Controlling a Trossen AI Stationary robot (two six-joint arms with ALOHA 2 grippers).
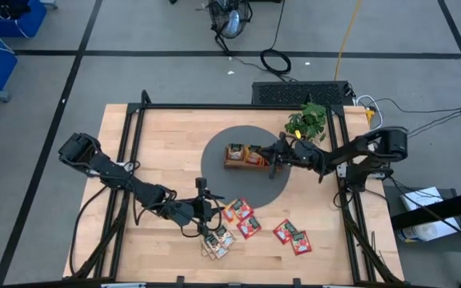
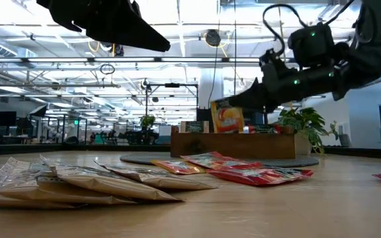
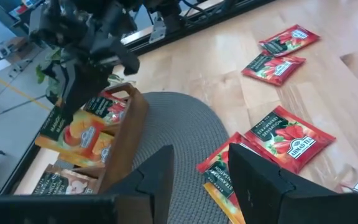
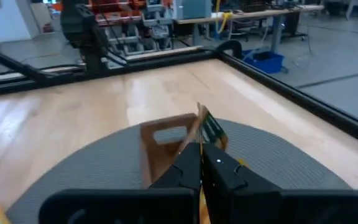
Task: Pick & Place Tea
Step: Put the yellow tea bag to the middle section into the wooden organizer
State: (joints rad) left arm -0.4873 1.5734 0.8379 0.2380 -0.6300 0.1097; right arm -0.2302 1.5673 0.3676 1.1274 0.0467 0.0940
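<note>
The right gripper (image 1: pixel 272 162) hangs over the brown wooden tray (image 1: pixel 235 163) on the round grey woven mat (image 1: pixel 214 172), its dark fingers clenched on a flat, glossy orange tea sachet (image 2: pixel 228 119) held upright above the tray's compartments. The left gripper (image 1: pixel 212 210) hovers with jaws parted and nothing between them above the loose sachets on the pale plank table (image 1: pixel 158 144): shiny red ones (image 1: pixel 292 235) lie scattered flat, and a crinkled green-and-tan pile (image 1: pixel 219 242) sits just beside the gripper. More orange sachets (image 3: pixel 79 134) stand packed in the tray.
</note>
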